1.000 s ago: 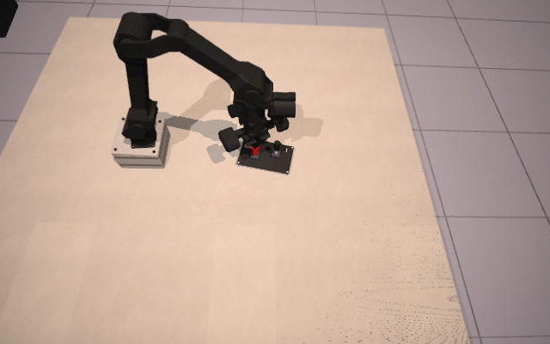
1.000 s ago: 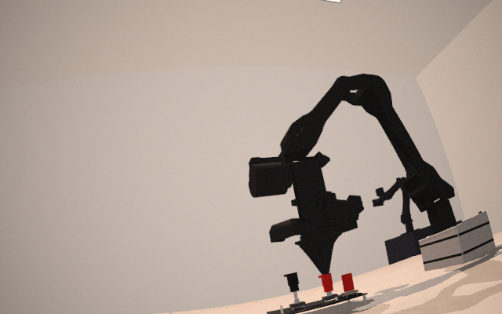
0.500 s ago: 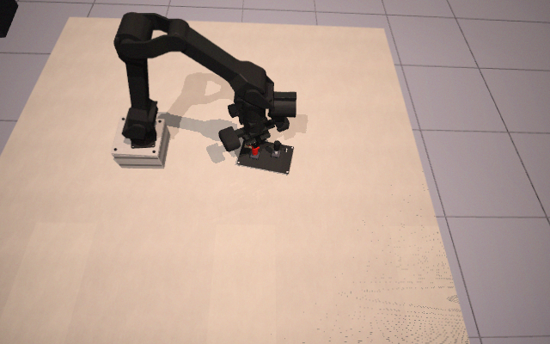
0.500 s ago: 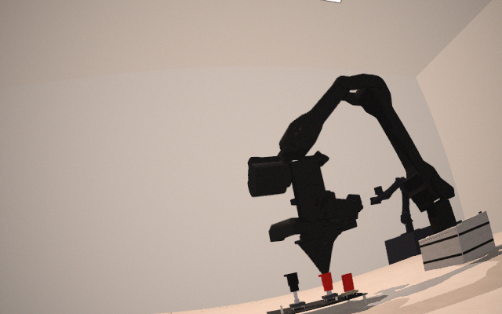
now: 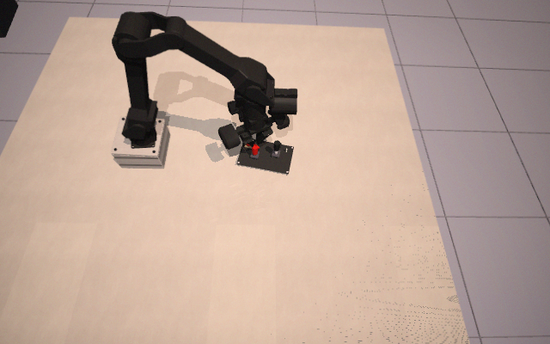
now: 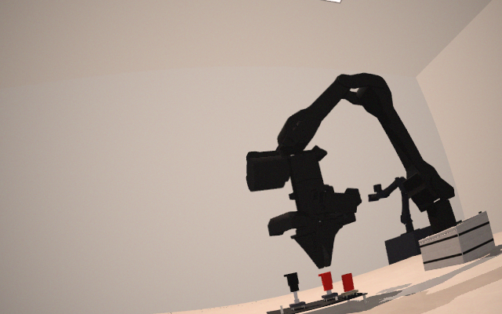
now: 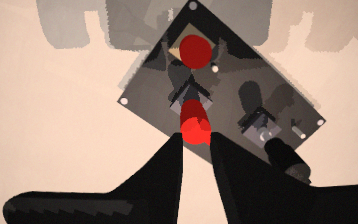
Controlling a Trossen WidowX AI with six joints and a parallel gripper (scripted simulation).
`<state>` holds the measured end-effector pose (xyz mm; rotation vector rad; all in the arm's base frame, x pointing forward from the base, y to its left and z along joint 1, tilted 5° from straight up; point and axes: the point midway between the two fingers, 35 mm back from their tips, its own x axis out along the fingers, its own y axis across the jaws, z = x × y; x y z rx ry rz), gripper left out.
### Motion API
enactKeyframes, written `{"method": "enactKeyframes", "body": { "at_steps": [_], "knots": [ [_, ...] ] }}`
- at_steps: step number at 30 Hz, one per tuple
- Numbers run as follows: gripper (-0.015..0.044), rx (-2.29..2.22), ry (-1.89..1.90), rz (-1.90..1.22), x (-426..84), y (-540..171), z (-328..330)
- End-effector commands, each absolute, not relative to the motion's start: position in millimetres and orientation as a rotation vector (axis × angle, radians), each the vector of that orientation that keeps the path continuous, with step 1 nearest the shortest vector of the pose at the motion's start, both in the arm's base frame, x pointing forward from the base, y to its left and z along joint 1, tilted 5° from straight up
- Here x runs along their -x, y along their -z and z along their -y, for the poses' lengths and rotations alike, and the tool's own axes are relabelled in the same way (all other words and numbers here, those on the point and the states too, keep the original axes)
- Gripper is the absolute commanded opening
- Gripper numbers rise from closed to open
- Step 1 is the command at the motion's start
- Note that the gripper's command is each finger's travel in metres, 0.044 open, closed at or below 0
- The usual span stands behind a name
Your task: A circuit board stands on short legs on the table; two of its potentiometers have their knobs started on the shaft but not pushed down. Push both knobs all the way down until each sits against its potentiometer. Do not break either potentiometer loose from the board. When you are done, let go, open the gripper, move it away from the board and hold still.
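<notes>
One board [image 5: 271,165] [image 6: 314,306] [image 7: 230,95] on table [image 5: 163,258] [image 6: 243,308] [image 7: 40,125], legs lifting it | middle red knob [image 5: 255,150] [image 6: 326,281] [image 7: 195,127] down, black knob [image 5: 277,146] [image 6: 293,282] [image 7: 287,160] perched high, shaft showing | fingers [image 5: 257,140] [image 6: 324,268] parted slightly above red, gripping nothing, probably after pressing or straddling it

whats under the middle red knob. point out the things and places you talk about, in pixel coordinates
Under the middle red knob [image 6: 326,281] [image 7: 195,120], its potentiometer [image 6: 329,296] shows on the board [image 6: 313,306] [image 7: 150,92]; the shaft inside the knob is hidden.
</notes>
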<state>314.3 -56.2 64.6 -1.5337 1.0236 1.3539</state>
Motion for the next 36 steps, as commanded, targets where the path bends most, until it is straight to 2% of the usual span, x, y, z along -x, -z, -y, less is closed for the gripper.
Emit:
{"method": "enactKeyframes", "body": {
  "at_steps": [1,3,11,36],
  "knots": [
    [0.0157,1.533,-1.354,-1.024,-314,-64,56],
    [0.0210,1.533,-1.354,-1.024,-314,-64,56],
    [0.0000,1.471,-1.198,-1.017,-333,-79,52],
    [0.0000,0.774,-0.618,-1.345,-355,-100,55]
  ]
}}
